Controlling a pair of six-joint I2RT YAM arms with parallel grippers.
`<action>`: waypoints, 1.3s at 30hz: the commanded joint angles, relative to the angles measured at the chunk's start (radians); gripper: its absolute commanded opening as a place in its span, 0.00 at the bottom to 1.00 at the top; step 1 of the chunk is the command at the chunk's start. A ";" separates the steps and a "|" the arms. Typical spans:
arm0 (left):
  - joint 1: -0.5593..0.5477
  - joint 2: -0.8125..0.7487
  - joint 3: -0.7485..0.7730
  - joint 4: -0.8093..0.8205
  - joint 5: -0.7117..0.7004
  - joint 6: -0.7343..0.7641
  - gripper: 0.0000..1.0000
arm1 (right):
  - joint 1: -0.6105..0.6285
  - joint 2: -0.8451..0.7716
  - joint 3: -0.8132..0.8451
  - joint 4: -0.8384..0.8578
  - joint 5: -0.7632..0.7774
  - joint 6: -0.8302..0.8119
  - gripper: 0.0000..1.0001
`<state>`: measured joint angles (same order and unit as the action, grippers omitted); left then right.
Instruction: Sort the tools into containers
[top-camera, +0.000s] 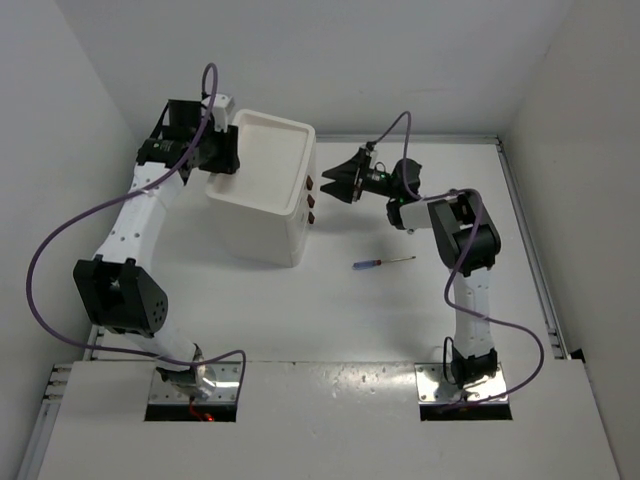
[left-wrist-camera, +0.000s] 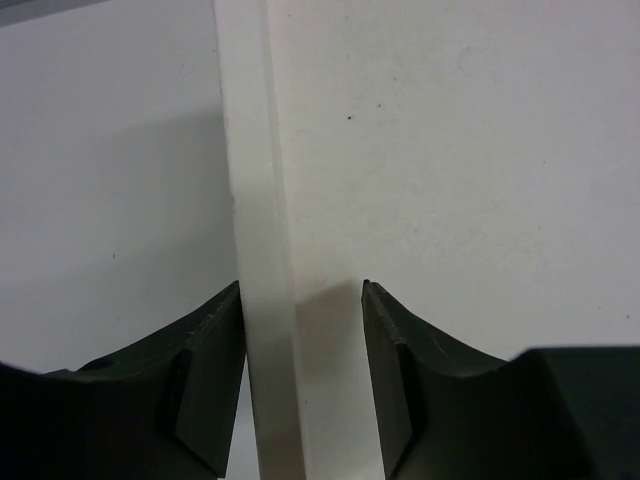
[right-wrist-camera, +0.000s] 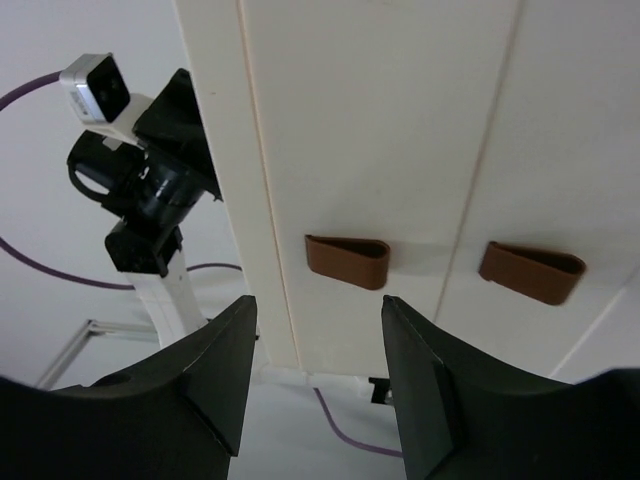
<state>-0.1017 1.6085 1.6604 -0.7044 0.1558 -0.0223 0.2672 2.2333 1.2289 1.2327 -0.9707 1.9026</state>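
Note:
The white cabinet stands at the table's back left, with its tray top up and three red-brown drawer handles on its right face. A thin screwdriver with a blue-red handle lies on the table to its right. My left gripper is open, and its fingers straddle the tray's left rim. My right gripper is open and empty, just off the handles. The right wrist view shows the top handle ahead of its jaws. The wrenches and both pliers are out of view.
White walls close in the table at the back and on both sides. A raised rail runs along the right edge. Purple cables loop off both arms, and the left arm's cable bulges out to the left.

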 joint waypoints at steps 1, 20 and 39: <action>-0.007 -0.001 -0.036 0.029 0.010 0.002 0.53 | 0.029 0.008 0.079 0.176 0.043 0.058 0.54; -0.007 -0.001 -0.067 0.048 0.019 -0.007 0.48 | 0.049 0.081 0.100 0.140 0.053 0.038 0.55; -0.007 0.017 -0.076 0.048 0.019 -0.007 0.01 | 0.078 0.091 0.156 0.140 0.053 0.038 0.37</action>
<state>-0.0917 1.6081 1.6058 -0.6331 0.1150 -0.0338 0.3367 2.3257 1.3441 1.2865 -0.9424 1.9388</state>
